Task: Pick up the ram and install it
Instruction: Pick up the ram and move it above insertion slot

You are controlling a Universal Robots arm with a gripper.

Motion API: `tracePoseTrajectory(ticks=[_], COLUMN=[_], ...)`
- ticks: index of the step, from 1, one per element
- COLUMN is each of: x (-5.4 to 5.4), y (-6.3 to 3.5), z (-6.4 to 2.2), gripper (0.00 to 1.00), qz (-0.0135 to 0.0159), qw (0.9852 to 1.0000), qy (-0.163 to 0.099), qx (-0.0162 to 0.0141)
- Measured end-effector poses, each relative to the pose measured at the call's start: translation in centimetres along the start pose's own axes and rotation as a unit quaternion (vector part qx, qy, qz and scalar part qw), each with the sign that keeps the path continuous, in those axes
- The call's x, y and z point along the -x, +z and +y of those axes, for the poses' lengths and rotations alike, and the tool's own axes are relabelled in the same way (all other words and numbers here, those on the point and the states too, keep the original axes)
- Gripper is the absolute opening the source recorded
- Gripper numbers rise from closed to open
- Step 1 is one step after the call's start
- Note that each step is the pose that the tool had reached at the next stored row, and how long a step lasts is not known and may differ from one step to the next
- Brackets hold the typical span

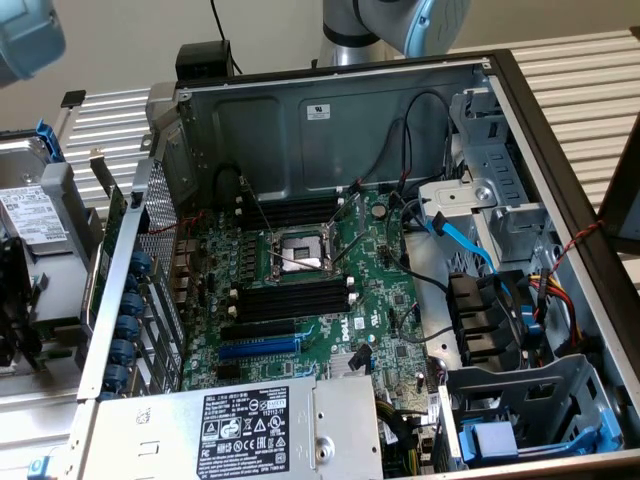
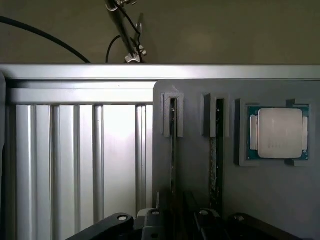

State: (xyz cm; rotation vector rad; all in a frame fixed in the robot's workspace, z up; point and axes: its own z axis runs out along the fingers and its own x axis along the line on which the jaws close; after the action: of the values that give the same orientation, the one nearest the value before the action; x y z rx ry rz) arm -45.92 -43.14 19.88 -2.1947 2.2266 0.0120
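The ram (image 2: 173, 150), a thin dark strip seen edge-on, stands in a slot of the matte grey holder (image 2: 192, 150), with a second strip (image 2: 216, 160) just beside it and a square metal-capped processor (image 2: 280, 132) further along. Ribbed aluminium tabletop (image 2: 75, 150) stretches past the holder's edge. We cannot tell whether the black fingers (image 2: 207, 222) near the ram's end grip it.

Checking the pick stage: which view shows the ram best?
The wrist view: two ram strips stand edge-on in a grey holder beside a processor. The exterior view gives the open case and its black memory slots.
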Motion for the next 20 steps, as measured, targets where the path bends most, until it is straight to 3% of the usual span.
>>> tracePoseTrajectory(ticks=[20], x=[0.05], y=[0.23], z=[-0.03], gripper=[0.27], qz=[0.0], qw=[1.0], qy=[0.0], qx=[0.0])
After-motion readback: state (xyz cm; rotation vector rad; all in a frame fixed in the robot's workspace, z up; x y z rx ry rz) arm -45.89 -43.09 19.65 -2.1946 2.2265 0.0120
